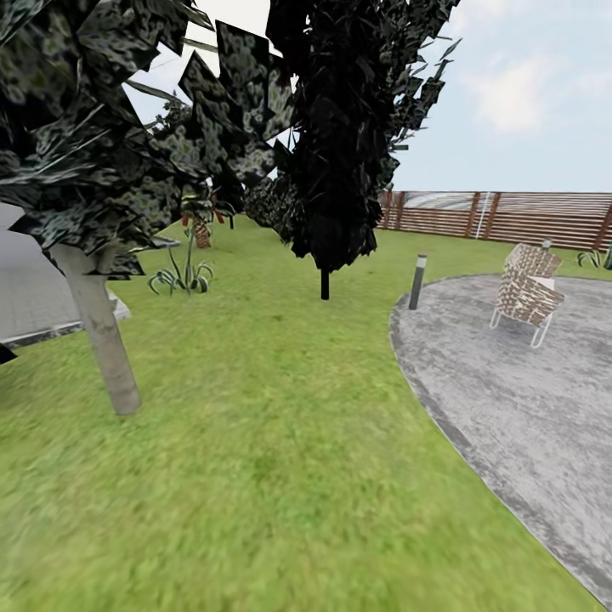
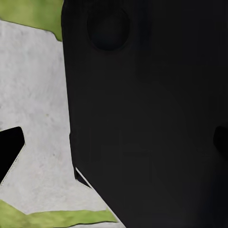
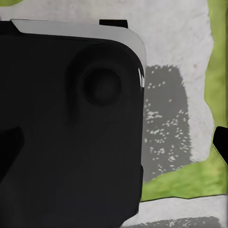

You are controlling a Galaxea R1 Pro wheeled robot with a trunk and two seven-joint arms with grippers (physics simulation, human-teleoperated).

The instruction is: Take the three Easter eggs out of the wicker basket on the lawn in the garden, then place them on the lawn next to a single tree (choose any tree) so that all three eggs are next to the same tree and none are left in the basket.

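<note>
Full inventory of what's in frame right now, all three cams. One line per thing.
lawn: 1, mottled green, across the foreground and middle
pale-trunk tree: 1, grey-green trunk, dark crown, near left
black columnar tree: 1, all black, centre, on the grass
spiky plant: 1, green, behind the pale trunk
red-leafed plant: 1, red and brown, further back left
paved area: 1, grey, curved edge, right
bollard light: 1, dark grey, at the paving's edge
woven chair: 1, brown-white weave, white frame, on the paving
fence: 1, brown horizontal slats, far right
robot body panels: black, close to both wrist cameras; grey paving and grass behind; gripper state unreadable
</note>
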